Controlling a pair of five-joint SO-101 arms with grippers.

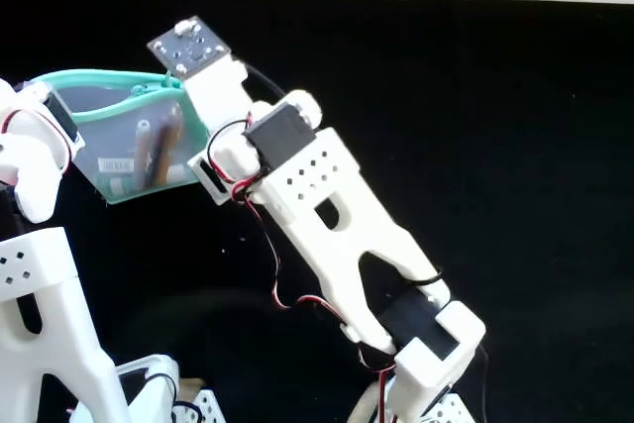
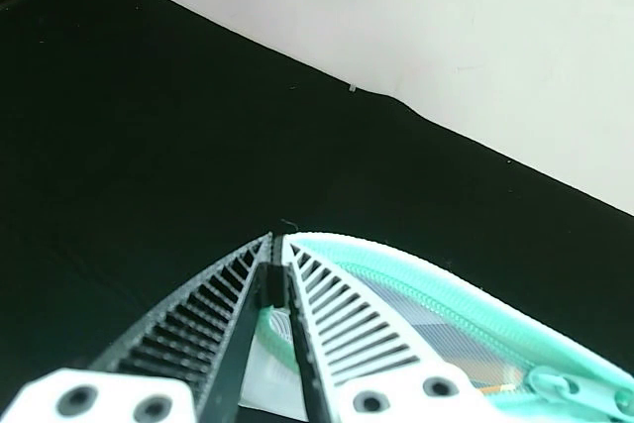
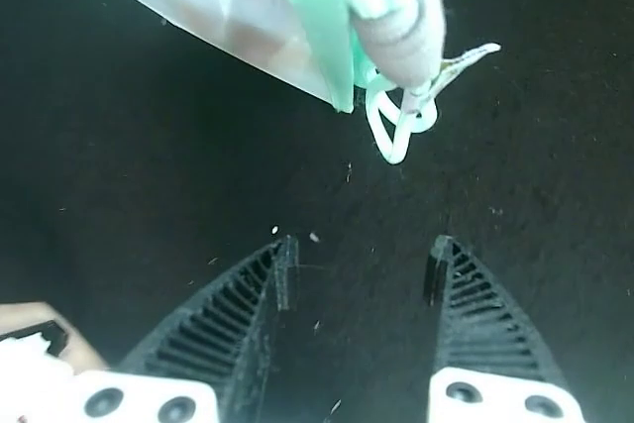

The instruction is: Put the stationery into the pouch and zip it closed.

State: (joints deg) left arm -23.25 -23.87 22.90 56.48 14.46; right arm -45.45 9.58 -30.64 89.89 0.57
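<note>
You have the black surface (image 1: 495,146) under both arms. The pouch (image 1: 119,146) sits in the upper left of the high view, with stationery (image 1: 158,151) inside. Your left gripper (image 2: 277,247) is pinching its teal edge. Your right gripper (image 3: 364,257) is spread, apart from the zip cord (image 3: 401,124).

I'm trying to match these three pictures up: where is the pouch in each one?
High view: pouch at upper left, between the two arms.
Left wrist view: pouch pinched in the shut left end effector.
Right wrist view: pouch just ahead of the open right end effector, apart from it.
Shared landmark: the black table.
</note>
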